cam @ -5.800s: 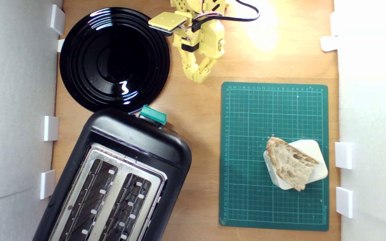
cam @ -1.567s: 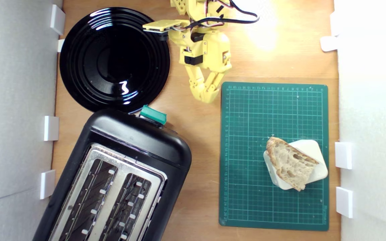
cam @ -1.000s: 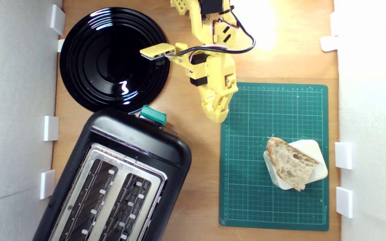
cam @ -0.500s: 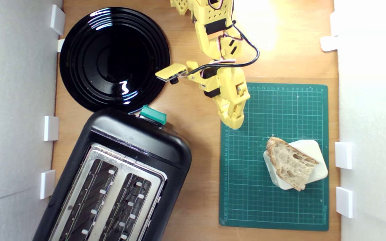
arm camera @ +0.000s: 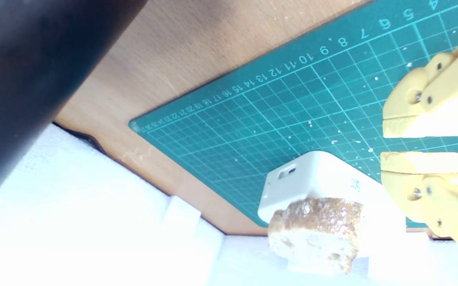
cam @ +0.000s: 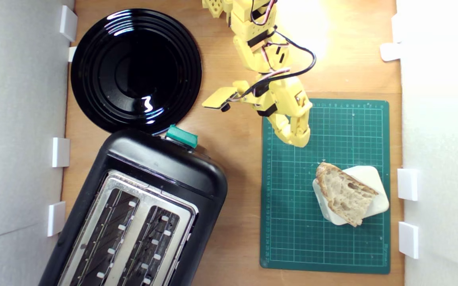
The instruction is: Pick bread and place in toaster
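The wooden desk (cam: 233,167) carries everything. The black toaster (cam: 141,214) stands well away from the hand, slots up and bare, ready to take a slice. The round black plate (cam: 133,67) lies off to the hand's other side, unused. Under the hand spreads a green cutting mat (cam: 292,222). Just ahead, the bread (cam: 344,194) lies across a white box (cam: 372,178), likely propped so its edges can be pinched. The hand (cam: 298,141) hovers empty, its jaws nearly together with only a narrow gap.
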Robot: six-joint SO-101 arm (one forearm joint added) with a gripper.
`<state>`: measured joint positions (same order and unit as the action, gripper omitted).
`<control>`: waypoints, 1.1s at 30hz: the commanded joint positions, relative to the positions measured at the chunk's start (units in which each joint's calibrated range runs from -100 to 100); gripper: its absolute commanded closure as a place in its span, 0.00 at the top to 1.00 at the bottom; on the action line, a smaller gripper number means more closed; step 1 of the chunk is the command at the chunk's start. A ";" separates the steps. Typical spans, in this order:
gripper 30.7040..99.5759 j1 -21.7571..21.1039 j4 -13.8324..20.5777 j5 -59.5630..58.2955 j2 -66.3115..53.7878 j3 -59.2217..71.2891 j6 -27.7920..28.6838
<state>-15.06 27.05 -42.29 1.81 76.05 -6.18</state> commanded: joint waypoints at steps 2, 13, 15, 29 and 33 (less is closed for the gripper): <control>0.52 -0.66 0.69 -2.00 -0.47 -2.29 0.14; 0.68 -0.66 0.69 -7.11 0.44 -2.47 3.38; 0.68 -0.66 0.69 -8.22 0.44 -2.65 5.53; 0.81 -0.66 0.60 -15.99 4.43 -3.02 7.26; 0.81 -0.66 0.51 -19.32 6.85 -3.02 7.20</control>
<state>-15.15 27.68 -58.56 8.36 75.13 0.96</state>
